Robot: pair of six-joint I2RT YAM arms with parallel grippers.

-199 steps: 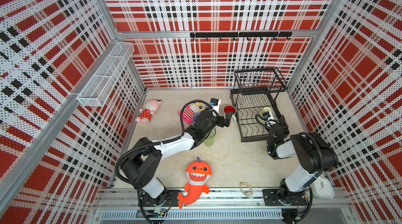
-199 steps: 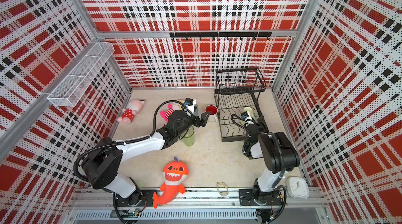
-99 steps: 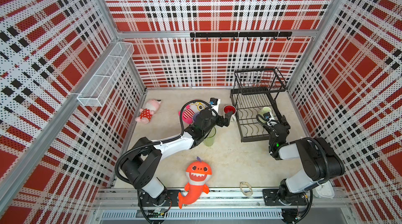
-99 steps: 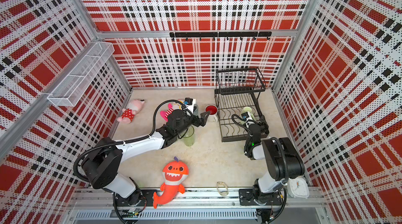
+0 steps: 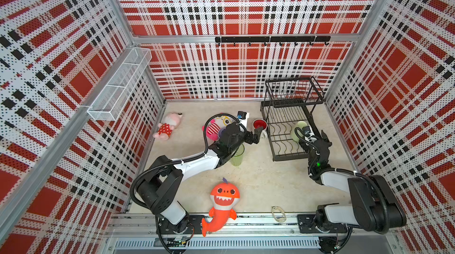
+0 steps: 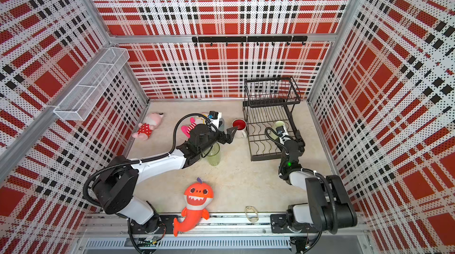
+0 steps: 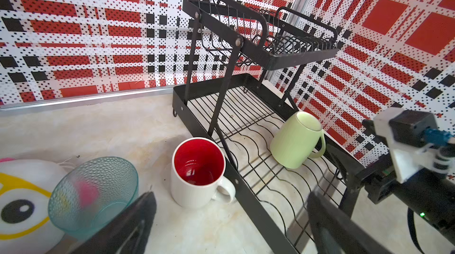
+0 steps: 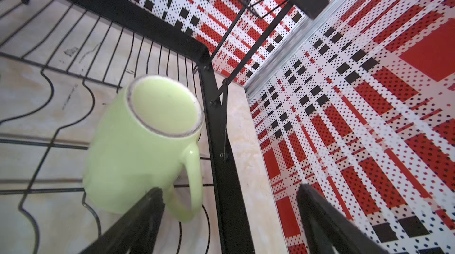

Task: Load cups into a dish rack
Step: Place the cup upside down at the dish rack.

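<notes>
The black dish rack stands at the back right. A pale-green mug rests tilted on its lower wires, leaning toward the side rail. My right gripper is open just beside it, and the mug's handle lies free between the fingers. A white red-lined mug stands upright on the floor beside the rack. My left gripper hangs open just short of it, holding nothing. A teal cup stands beside a plush. A green tumbler stands under the left arm.
Plush toys lie about: a pink doll, a white-and-pink one behind the left arm, an orange shark at the front edge. A white mesh basket hangs on the left wall. A small ring lies on the front rail.
The right gripper's jaws have spread wider, and the right arm's elbow has swung outward. The left arm has not moved.
</notes>
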